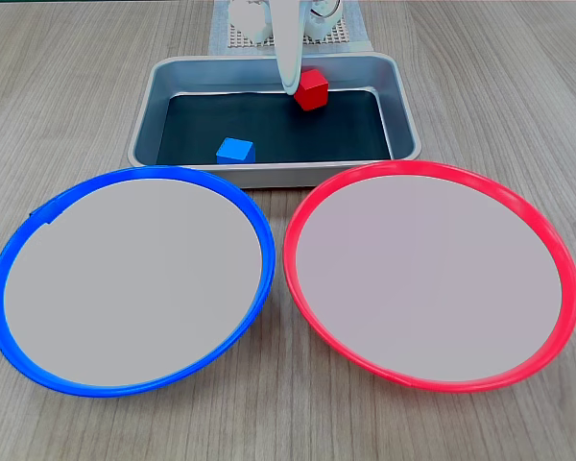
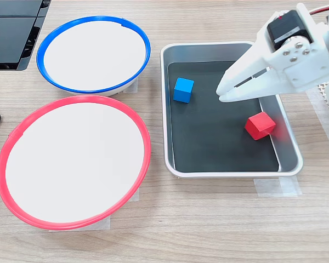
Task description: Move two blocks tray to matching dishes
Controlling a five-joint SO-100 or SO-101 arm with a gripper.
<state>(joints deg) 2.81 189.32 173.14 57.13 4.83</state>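
Red-rimmed dish is empty; jaws, slightly parted and holding nothing, are poised between blue cube and red cube.

bright, even light | soft shadows | sharp focus | no blur

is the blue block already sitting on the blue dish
No. In a fixed view the blue block lies on the dark floor of the tray, and the blue dish holds nothing.
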